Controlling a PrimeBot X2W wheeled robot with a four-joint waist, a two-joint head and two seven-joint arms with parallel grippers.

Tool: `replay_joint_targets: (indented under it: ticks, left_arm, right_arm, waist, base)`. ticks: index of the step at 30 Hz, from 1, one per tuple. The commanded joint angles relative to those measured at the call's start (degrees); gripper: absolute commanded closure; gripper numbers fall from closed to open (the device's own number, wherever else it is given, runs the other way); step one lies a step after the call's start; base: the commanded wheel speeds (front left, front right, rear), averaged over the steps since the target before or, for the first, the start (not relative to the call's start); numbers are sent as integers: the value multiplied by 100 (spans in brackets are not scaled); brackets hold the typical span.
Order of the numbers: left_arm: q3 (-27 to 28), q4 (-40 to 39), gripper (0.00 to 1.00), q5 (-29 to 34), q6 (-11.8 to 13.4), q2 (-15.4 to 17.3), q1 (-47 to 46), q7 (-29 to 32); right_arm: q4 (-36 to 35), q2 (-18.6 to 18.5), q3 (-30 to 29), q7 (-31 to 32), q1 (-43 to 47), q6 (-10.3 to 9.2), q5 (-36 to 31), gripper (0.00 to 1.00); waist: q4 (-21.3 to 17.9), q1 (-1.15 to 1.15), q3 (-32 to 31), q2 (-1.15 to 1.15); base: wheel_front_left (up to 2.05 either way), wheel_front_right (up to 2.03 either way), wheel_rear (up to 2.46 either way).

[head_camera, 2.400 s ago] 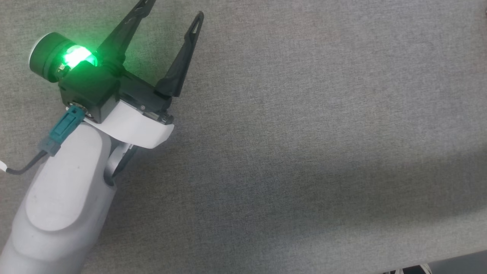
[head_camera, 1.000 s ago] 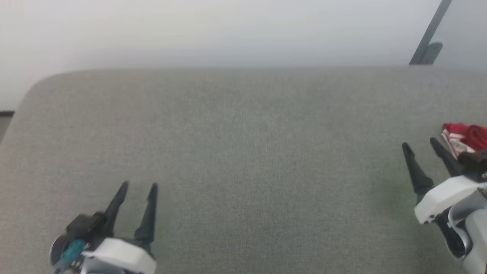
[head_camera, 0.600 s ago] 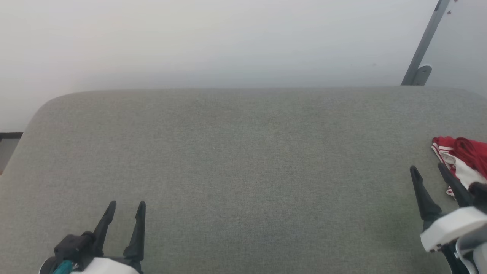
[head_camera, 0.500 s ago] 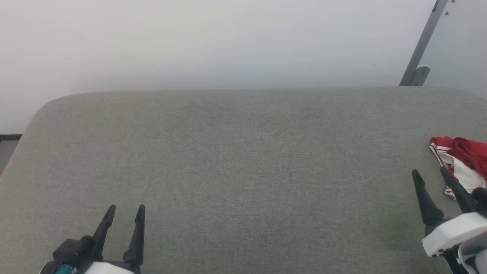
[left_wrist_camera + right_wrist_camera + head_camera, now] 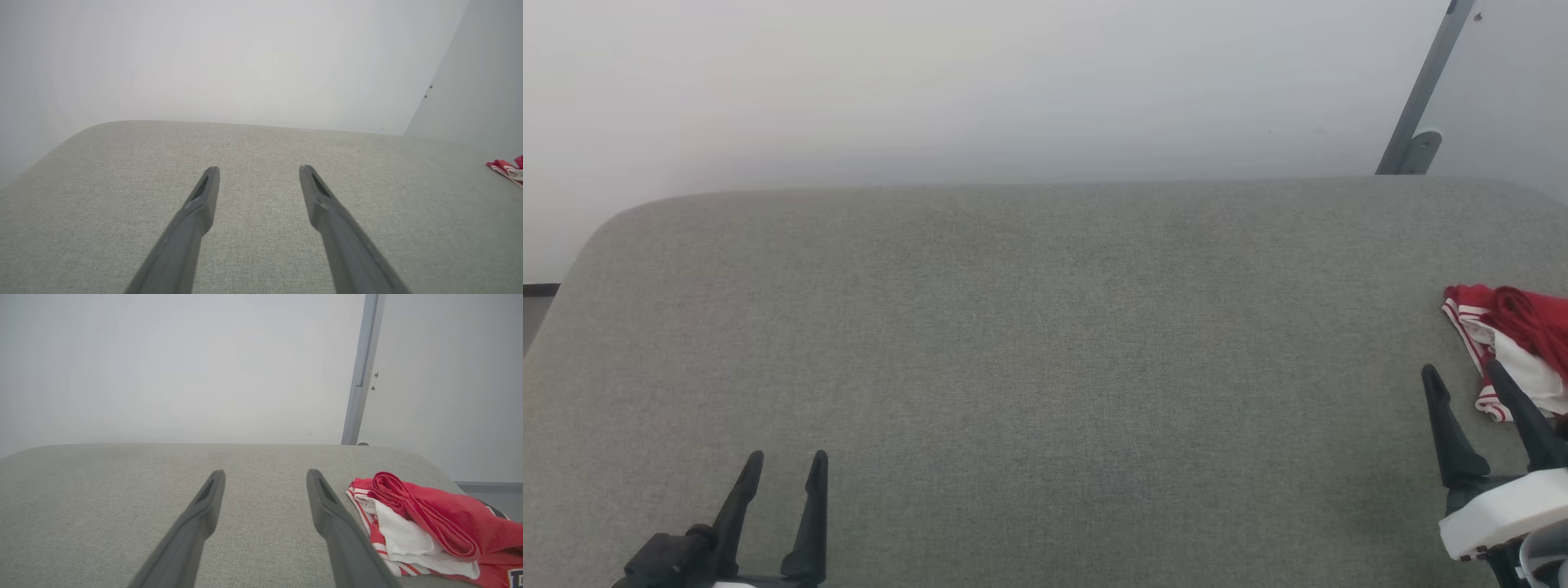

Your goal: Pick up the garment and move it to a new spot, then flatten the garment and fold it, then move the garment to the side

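The right gripper (image 5: 1461,369) is held well above the near right part of the table (image 5: 1045,327). Its two dark fingers are spread well apart with nothing between them, a stance that seems meant to keep it ready to close on cloth. The left gripper (image 5: 788,456) is held the same way, parted and empty, over the table's near left part, probably kept clear of the work. The garment (image 5: 1523,327) lies at the table's right end in a loose heap, with red cloth rolled over a white sleeve and striped trim facing the table's middle. It is neither flat nor neatly folded. It sits just beyond and to the right of the right gripper's outer finger. In the right wrist view that finger overlaps the trim, though it is held well above the cloth. The table's bare middle lies between the garment and the left gripper.
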Motion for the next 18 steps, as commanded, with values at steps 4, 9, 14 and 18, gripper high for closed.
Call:
replay_joint_targets:
  ticks: [4, 9, 14, 18]
  left_arm:
    - [-8, -32, 0, 23, -9, -3, 3, -27]
    - [41, -67, 100, -54, 0, -68, -1, 1]
    - [9, 128, 100, -174, 0, -165, 31, 49]
    - [27, 164, 100, -602, 0, -190, -49, 161]
  right_arm:
    - [-125, 68, -47, 67, 90, 0, -56, 0]
    - [-157, 94, -88, 90, 86, 0, -10, 100]
    - [28, 269, -56, 131, 201, 0, 119, 100]
    - [35, 357, -99, 235, 163, 0, 493, 100]
  waist:
    - [-1, 0, 21, 0]
    - [-5, 0, 34, 0]
    - [-5, 0, 36, 0]
    - [-4, 0, 37, 0]
  base:
    - [0, 0, 0]
    - [0, 0, 0]
    - [0, 0, 0]
    - [0, 0, 0]
